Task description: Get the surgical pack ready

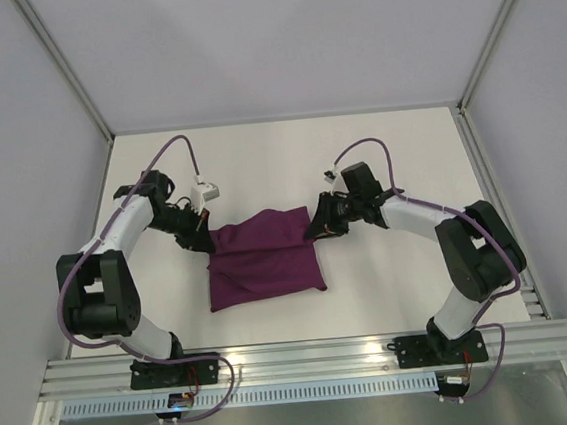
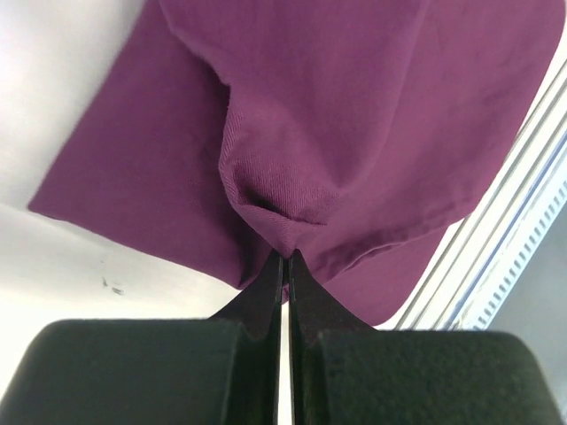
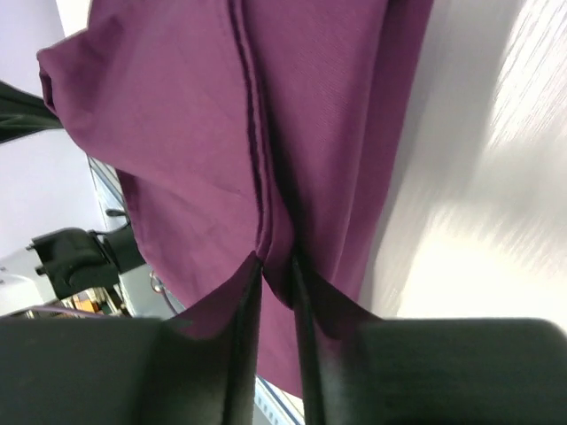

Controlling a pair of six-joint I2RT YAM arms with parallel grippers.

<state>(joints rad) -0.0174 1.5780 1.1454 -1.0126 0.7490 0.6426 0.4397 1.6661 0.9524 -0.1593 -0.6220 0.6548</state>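
The surgical pack point(image 1: 263, 260) lies as a folded deep-purple fabric sheet in the middle of the white table, its far edge lifted and bunched. My left gripper point(image 1: 206, 242) is at the far left corner, shut on a pinch of the cloth point(image 2: 354, 115); the left gripper point(image 2: 285, 255) has its fingertips pressed together. My right gripper point(image 1: 317, 227) is at the far right corner. In the right wrist view the right gripper point(image 3: 276, 261) has its jaws a little apart, with a hemmed fold of the cloth point(image 3: 195, 133) lying between them. What the sheet covers is hidden.
An aluminium rail point(image 1: 307, 356) runs along the near table edge, carrying both arm bases. Pale enclosure walls with metal posts point(image 1: 64, 68) close in the left, right and far sides. The rail point(image 2: 523, 204) shows again past the cloth in the left wrist view.
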